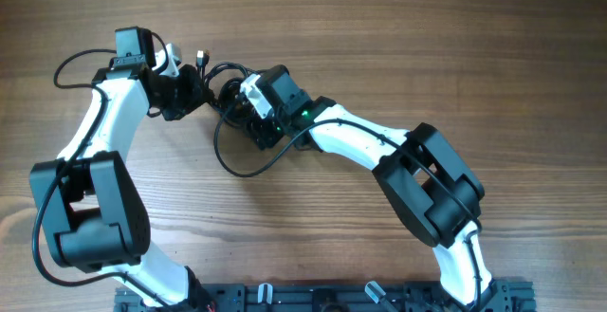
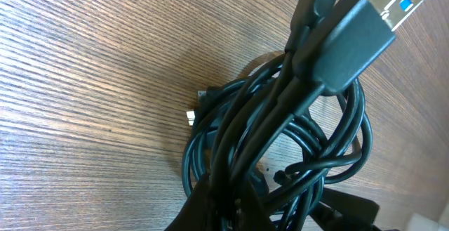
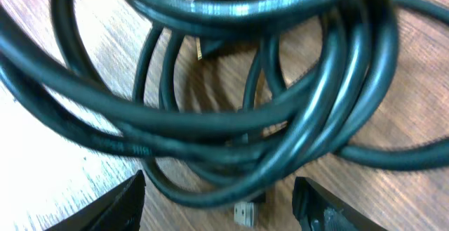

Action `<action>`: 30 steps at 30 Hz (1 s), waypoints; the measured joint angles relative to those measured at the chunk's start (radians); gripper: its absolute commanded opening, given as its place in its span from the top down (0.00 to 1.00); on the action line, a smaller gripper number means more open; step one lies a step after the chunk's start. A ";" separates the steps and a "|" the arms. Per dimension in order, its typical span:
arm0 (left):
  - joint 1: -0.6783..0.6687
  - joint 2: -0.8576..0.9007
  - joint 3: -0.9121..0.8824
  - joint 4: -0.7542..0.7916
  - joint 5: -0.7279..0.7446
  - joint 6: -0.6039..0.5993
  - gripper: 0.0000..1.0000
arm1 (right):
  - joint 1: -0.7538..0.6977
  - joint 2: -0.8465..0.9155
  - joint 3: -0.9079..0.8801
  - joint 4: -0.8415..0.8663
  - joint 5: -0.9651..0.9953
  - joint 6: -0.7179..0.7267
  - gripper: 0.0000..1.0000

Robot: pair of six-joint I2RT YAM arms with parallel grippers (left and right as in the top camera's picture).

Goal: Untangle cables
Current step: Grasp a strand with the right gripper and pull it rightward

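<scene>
The cables (image 1: 226, 92) lie as a knotted bundle on the wooden table (image 1: 427, 27), left of centre and toward the far edge, directly between the two grippers. The left gripper (image 1: 185, 92) meets the bundle from the left with its jaws together, clamped on several cords. In the left wrist view these cords rise in one tight group to a USB-A plug (image 2: 365, 20) with a blue insert, held off the table. A smaller connector (image 2: 191, 115) rests on the wood at the left edge of the coil. The right gripper (image 3: 224, 210) meets the bundle from the right with its jaws apart. Its two fingertips (image 3: 123, 203) stand on either side of the lowest loops without pinching them, and a small metal plug (image 3: 245, 211) lies between them. Overlapping loops fill the right wrist view and hide most of the table behind them. One thin loop (image 1: 232, 165) trails from the right gripper's own camera toward the near edge and passes over the right forearm (image 1: 351, 141). A black mounting rail (image 1: 332, 298) runs along the near edge
</scene>
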 measured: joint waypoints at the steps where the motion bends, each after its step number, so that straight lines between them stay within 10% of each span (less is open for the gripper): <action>1: 0.000 0.000 0.000 0.000 0.000 0.000 0.96 | 0.000 0.002 0.000 0.010 0.000 0.000 0.34; 9: 0.000 0.000 0.000 0.002 -0.001 0.000 0.96 | 0.000 0.035 0.002 0.039 0.000 -0.005 0.51; 15: 0.000 0.000 0.000 0.003 0.000 -0.001 0.96 | 0.000 0.042 0.001 0.051 0.009 -0.016 0.96; 30: 0.000 0.000 0.000 0.003 -0.004 -0.007 0.96 | 0.001 0.038 0.013 -0.011 0.053 -0.019 0.96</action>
